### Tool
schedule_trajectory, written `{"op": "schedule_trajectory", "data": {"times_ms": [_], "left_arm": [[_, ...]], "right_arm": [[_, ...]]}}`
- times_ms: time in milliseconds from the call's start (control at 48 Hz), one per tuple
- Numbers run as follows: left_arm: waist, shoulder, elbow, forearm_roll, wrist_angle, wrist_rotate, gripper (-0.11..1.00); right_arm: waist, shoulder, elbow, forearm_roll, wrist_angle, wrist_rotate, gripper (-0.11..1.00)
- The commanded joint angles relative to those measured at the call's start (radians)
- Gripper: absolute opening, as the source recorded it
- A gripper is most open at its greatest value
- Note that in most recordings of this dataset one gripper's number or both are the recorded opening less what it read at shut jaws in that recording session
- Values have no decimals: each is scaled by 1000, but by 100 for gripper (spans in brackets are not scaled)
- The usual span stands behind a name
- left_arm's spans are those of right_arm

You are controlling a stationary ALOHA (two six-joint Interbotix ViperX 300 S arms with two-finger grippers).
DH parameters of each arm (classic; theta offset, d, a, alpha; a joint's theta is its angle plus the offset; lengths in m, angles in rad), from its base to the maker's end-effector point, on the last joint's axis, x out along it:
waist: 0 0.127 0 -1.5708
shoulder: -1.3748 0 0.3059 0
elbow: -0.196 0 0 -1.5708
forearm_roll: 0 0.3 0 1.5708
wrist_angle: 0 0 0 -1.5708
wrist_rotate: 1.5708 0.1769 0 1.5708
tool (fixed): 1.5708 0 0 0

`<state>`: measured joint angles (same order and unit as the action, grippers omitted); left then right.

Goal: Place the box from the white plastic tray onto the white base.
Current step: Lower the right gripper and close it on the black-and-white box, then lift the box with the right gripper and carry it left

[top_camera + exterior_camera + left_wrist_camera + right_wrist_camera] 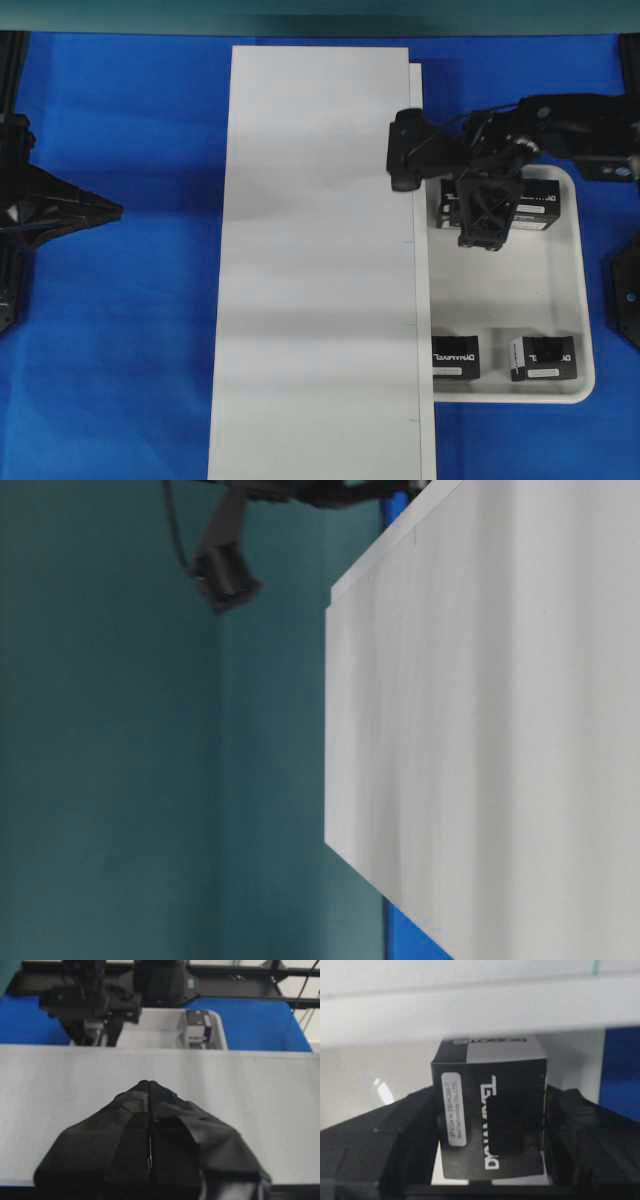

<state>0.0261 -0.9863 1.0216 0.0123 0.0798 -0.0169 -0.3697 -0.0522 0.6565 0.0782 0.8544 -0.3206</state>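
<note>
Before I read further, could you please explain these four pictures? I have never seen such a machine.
It is a robot with two black arms over a blue table. One picture looks from above, one sideways from table height, and two come from cameras on the wrists. A long white base lies in the middle, and beside it a white plastic tray with black boxes. The right gripper straddles one box, its fingers on both sides; whether it grips yet is unclear. The left gripper is shut and empty to the left of the base.
</note>
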Motion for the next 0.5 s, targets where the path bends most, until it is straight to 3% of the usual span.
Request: {"op": "schedule_trajectory", "data": {"times_ms": [0, 271, 479], "left_arm": [[0, 5, -18, 3, -5, -2, -7], [0, 5, -18, 2, -5, -2, -7], [2, -2, -18, 3, -3, -2, -7]], "right_arm": [[-2, -57, -52, 3, 86, 14, 58], [-48, -150, -227, -5, 299, 9, 58], [-72, -126, -402, -5, 402, -18, 58]]}}
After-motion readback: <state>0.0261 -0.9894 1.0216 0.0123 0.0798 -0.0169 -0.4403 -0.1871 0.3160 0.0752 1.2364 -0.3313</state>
